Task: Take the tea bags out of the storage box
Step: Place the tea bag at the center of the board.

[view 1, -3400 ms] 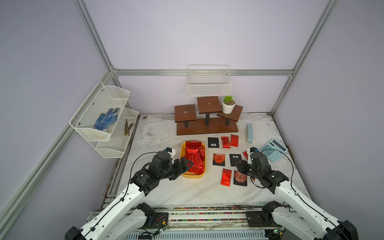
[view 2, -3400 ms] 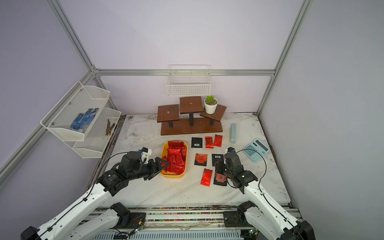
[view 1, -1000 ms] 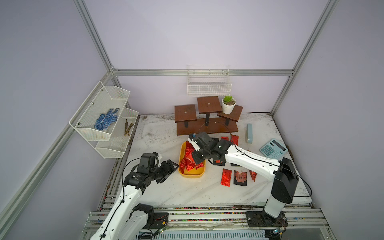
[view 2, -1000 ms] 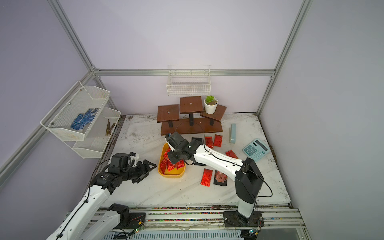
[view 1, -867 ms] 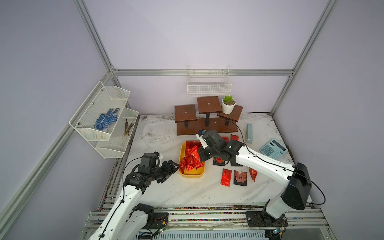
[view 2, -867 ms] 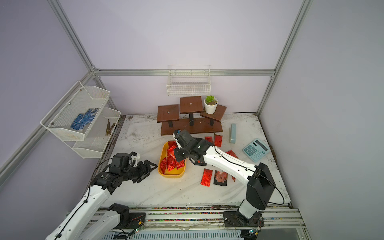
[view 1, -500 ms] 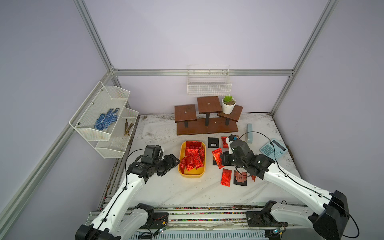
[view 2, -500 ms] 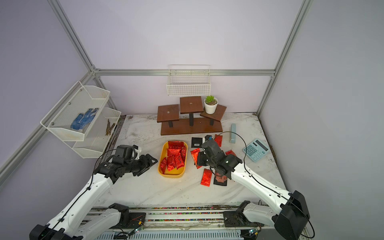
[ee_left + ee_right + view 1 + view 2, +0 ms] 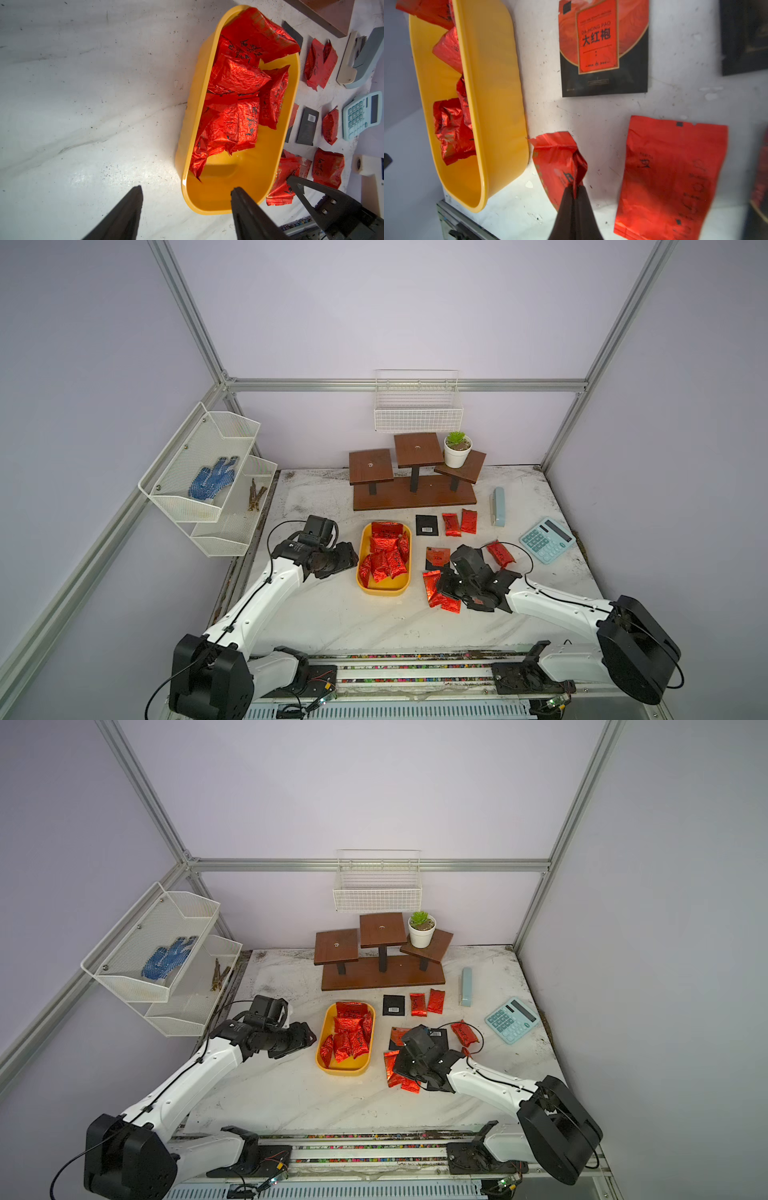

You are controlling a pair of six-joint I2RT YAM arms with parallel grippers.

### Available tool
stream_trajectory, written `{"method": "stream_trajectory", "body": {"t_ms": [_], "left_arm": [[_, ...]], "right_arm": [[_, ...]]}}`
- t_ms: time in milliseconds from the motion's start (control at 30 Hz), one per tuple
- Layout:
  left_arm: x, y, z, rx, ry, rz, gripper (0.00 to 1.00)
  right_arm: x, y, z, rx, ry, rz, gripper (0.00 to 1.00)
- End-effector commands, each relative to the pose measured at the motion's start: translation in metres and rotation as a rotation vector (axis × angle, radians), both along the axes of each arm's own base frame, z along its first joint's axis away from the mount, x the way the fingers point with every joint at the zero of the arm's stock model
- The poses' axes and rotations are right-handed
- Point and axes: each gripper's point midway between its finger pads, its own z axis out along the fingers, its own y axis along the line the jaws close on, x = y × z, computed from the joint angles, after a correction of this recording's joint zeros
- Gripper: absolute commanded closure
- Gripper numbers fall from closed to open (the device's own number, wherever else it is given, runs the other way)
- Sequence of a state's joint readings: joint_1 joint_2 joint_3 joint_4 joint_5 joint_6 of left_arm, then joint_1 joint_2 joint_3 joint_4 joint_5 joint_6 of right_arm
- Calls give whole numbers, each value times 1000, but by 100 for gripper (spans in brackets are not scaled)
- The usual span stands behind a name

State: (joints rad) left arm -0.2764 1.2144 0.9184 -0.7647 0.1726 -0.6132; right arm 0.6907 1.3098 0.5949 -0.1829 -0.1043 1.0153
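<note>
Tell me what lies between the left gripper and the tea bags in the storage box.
Left wrist view: only the storage box end wall and a bare stretch of its yellow floor separate the left gripper from the tea bags.

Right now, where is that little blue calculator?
In both top views the calculator lies by the right edge of the table, nearer the robot than the stapler, with a loose red tea bag to its left.

We see the yellow storage box (image 9: 384,588), oblong and low-walled, flat on the table (image 9: 332,614), its near end bare. Crinkled red foil tea bags (image 9: 384,558) heap in its far part. Further red sachets (image 9: 457,524) and flat black sachets (image 9: 427,525) lie spread beside it.
</note>
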Motion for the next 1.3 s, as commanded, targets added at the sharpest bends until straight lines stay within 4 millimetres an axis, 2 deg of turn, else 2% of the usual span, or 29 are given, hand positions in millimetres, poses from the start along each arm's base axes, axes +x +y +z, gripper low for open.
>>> {"method": "stream_trajectory", "body": {"t_ms": [0, 167, 400, 567, 667, 700, 767, 867, 1133, 1267], "left_arm": [[11, 1, 7, 48, -59, -46, 29], [17, -5, 3, 39, -74, -66, 30], [32, -12, -5, 86, -65, -103, 32], [42, -16, -11, 117, -58, -114, 32], [47, -21, -5, 127, -80, -128, 33], [49, -22, -15, 144, -53, -138, 33], [52, -24, -16, 170, -53, -150, 33], [58, -26, -20, 216, -48, -167, 34], [79, -29, -35, 354, -13, -201, 43], [84, -31, -46, 388, 21, -213, 53]], "right_arm": [[11, 13, 15, 159, -14, -95, 100], [9, 3, 13, 152, -22, -140, 99], [-4, -3, -3, 145, 24, -145, 88], [-8, -7, -6, 144, 25, -146, 80], [-7, -7, -1, 150, 8, -138, 66], [-8, -6, 1, 150, 3, -131, 61], [-8, -5, 6, 150, -6, -114, 54], [-7, -3, 19, 149, -34, -83, 49], [-9, -10, 72, 137, -173, -23, 48], [-13, -17, 92, 125, -227, -7, 48]]}}
